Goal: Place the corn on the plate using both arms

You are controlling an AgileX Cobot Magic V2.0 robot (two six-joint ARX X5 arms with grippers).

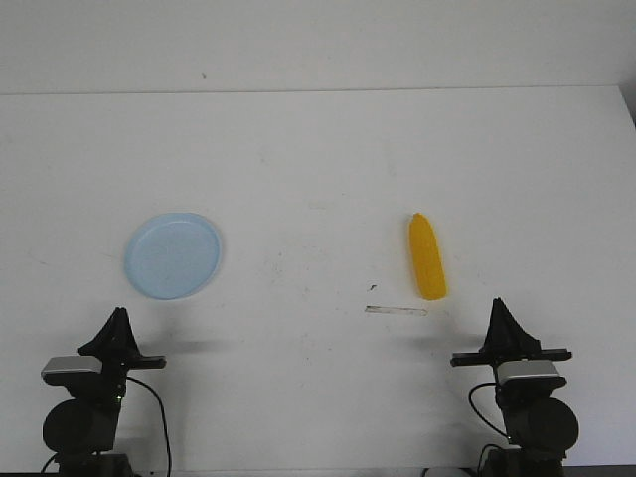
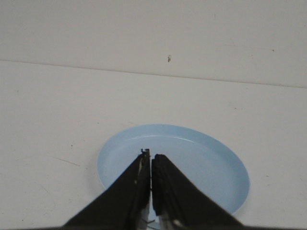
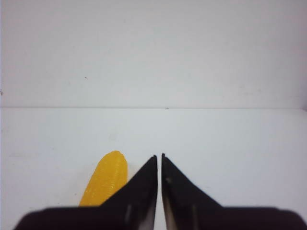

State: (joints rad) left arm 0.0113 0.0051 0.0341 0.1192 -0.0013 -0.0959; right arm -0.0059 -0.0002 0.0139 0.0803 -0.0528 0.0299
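Right hand [image 1: 498,304], seemingly closed, near corn [image 1: 427,257].

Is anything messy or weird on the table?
Only a thin pale strip lying just in front of the corn; I can't tell what it is. The plate sits flat and bare, nothing spilled or broken.

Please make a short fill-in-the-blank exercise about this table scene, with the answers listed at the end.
1. The corn lies on the table in front of the robot's ____ gripper.
2. The colour of the plate is light ____.
3. The plate holds ____.
4. The fingers of the left gripper are ____, holding nothing.

Answers: right; blue; nothing; shut
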